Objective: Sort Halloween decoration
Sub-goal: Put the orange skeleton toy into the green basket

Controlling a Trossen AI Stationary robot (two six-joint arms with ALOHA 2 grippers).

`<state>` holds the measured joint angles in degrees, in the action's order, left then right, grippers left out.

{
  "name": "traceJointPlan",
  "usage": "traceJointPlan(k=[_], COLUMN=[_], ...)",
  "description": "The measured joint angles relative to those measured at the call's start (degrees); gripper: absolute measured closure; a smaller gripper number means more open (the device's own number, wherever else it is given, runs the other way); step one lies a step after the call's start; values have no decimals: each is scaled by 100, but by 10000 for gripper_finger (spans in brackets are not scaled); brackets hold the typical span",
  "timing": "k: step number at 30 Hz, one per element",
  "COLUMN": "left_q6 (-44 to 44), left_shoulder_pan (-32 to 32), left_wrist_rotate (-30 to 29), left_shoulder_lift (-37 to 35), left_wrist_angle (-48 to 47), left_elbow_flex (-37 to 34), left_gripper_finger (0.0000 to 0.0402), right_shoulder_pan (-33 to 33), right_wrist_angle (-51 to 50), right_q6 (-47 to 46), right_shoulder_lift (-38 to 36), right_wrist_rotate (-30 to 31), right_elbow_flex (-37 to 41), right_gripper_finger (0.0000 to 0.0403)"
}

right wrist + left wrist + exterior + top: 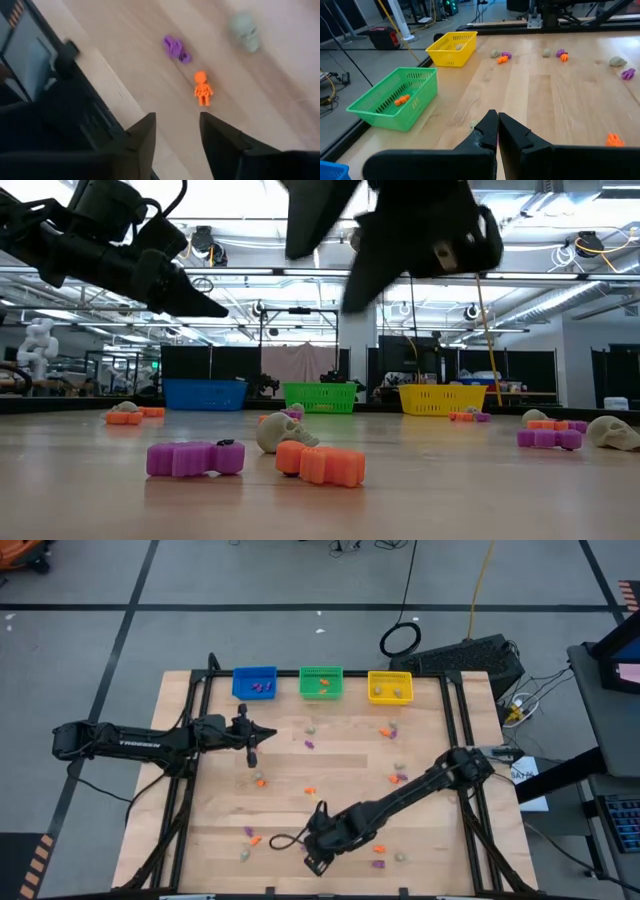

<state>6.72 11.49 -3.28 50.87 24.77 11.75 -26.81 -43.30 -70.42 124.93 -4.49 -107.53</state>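
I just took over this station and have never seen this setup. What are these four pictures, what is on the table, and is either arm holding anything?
Two dark robot arms work at a wooden table. One picture looks straight down, one looks level across the tabletop, and two come from cameras on the arms' wrists.

Along the far edge stand a blue bin, a green bin and a yellow bin, each already holding a few pieces. Small purple, orange and pale trinkets lie scattered across the wood.

The left gripper is over the table's left side, fingers shut, with a speck of purple showing between them in its wrist view; I cannot say what it is. The right gripper is open near the front edge, holding nothing, facing an orange skeleton, a purple piece and a pale skull.
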Motion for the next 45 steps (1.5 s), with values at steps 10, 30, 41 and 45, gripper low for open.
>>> traceJointPlan(k=[10,30,41,45], left_q6=[-13,-39,-42,-51], left_shoulder_pan=[0,0,0,0], left_wrist_rotate=[2,2,2,2], left_shoulder_lift=[0,0,0,0], left_wrist_angle=[82,-44,-204,-193], left_elbow_flex=[0,2,2,2], left_gripper_finger=[389,389,389,389], right_shoulder_pan=[-33,-266,-207,-143], right_wrist_angle=[-342,-273,-139,-269], right_q6=[1175,1321,1459,1571], right_shoulder_lift=[425,728,964,968], right_wrist_rotate=[122,1238,1216,1200], right_elbow_flex=[-177,-170,-192,-192], right_gripper_finger=[248,250,260,304])
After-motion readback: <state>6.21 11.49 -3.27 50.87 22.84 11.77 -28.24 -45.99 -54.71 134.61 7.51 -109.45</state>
